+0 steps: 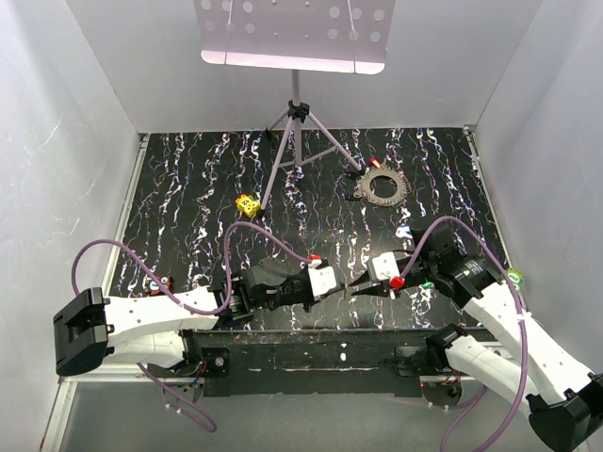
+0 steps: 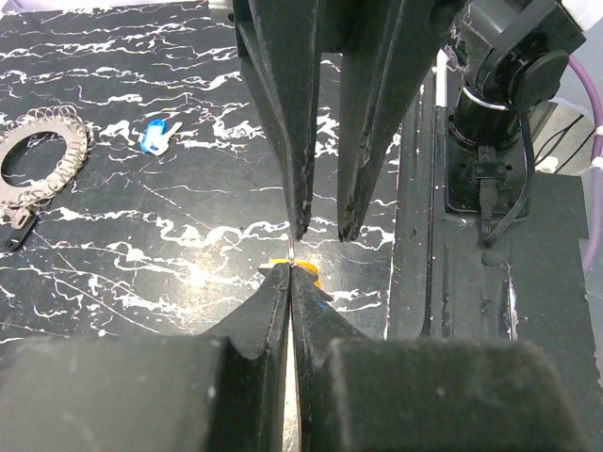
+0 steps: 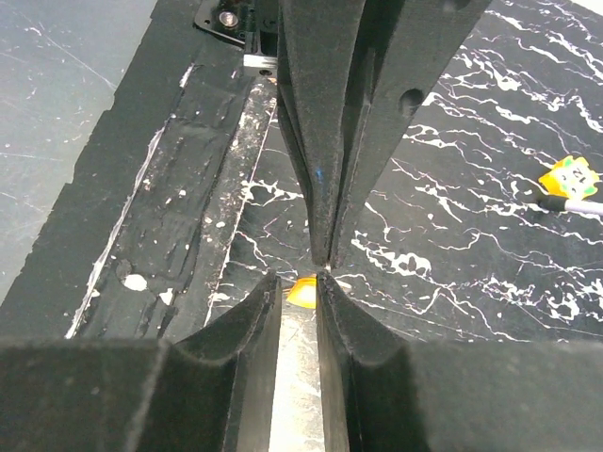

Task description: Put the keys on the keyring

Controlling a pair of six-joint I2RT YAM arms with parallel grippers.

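My left gripper [image 1: 345, 282] [image 2: 291, 273] is shut on the orange key [image 2: 303, 270], pinching its head; a thin silver edge sticks out past the tips. My right gripper [image 1: 358, 284] [image 3: 299, 281] faces it tip to tip, with the jaws a narrow gap apart. The orange head [image 3: 303, 290] shows between its fingertips, beside one finger. The keyring [image 1: 382, 185] [image 2: 42, 155] lies at the back right with a red key [image 1: 375, 162] next to it. A blue key [image 2: 158, 137] lies on the mat between the keyring and the grippers.
A yellow dotted cube [image 1: 247, 204] [image 3: 568, 177] sits mid-table. A tripod stand [image 1: 297, 122] rises at the back centre, one leg reaching towards the keyring. White walls enclose the black marbled mat [image 1: 188, 235]. The arm bases stand along the near edge.
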